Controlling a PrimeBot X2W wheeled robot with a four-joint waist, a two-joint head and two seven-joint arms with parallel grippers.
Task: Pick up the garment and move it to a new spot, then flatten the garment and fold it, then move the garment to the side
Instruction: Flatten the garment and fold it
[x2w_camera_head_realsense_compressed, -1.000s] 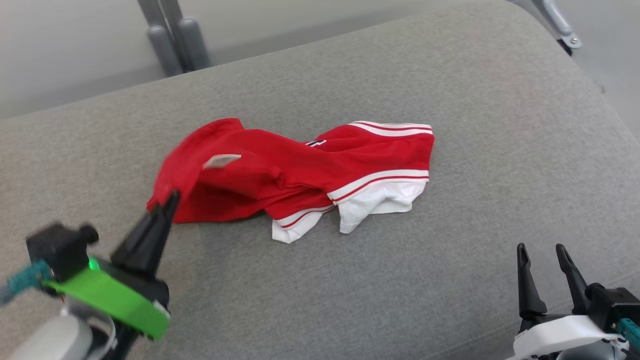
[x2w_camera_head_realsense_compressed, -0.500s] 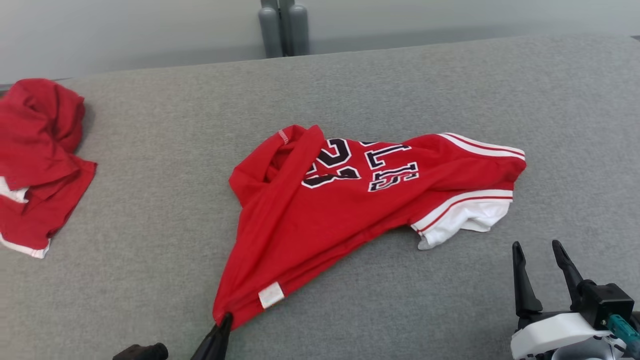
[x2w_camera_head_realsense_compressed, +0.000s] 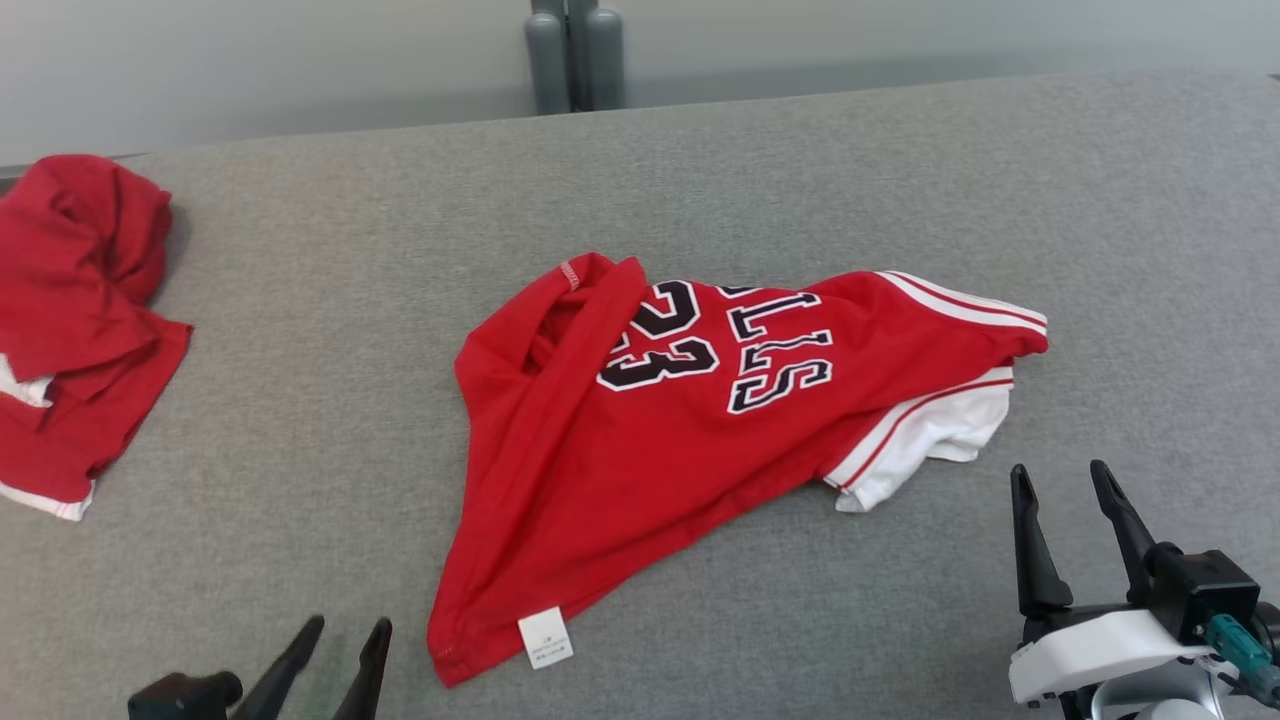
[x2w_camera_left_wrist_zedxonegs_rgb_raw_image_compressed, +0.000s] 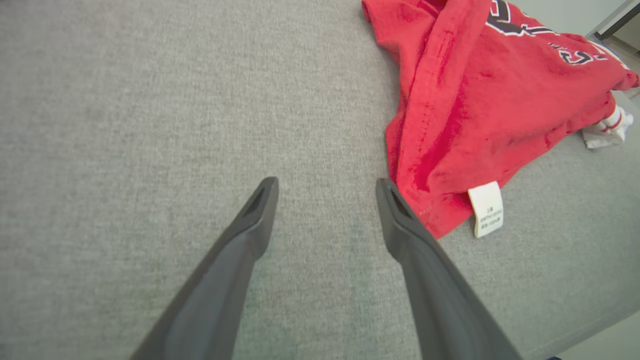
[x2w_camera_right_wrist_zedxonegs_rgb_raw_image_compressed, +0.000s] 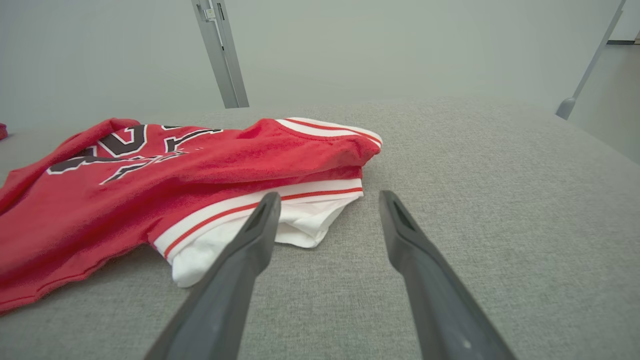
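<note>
The garment is a red jersey with white-striped sleeves and dark lettering, lying crumpled on the grey cushion. Its near corner with a white tag points toward me. My left gripper stands open just left of that corner, nothing between its fingers. In the left wrist view the garment lies right of my left gripper, its hem touching or nearly touching the right finger. My right gripper is open, right of the white sleeve. From the right wrist, the garment lies ahead and left of my right gripper.
A second red garment lies bunched at the cushion's left edge. Grey posts stand behind the cushion's far edge. A slanted metal leg shows at the far right.
My left gripper has opened and let go of the garment's tagged corner, which now rests on the cushion. Over the second the head camera turned, bringing the second garment into view.
</note>
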